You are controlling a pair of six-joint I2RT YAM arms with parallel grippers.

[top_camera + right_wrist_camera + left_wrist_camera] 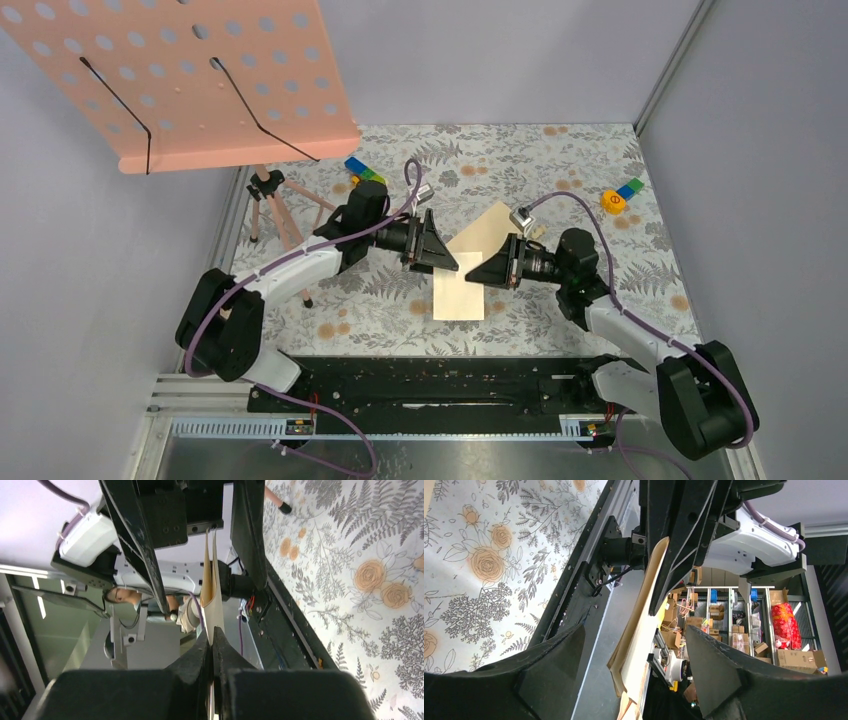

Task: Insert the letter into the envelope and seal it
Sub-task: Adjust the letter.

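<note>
Above the floral table (560, 170), the right gripper (212, 642) pinches the letter (212, 600) while the left gripper (634, 632) holds its fingers spread

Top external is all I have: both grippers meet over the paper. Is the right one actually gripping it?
Observer: Yes. The right wrist view shows the right gripper shut on the letter's edge.
Operator: And the left?
Observer: The left gripper is open; its fingers stand either side of the sheets, touching neither.
Operator: Is the envelope in that stack?
Observer: No. The envelope lies flat on the table, with only the letter seen edge-on in the left wrist view.
</note>
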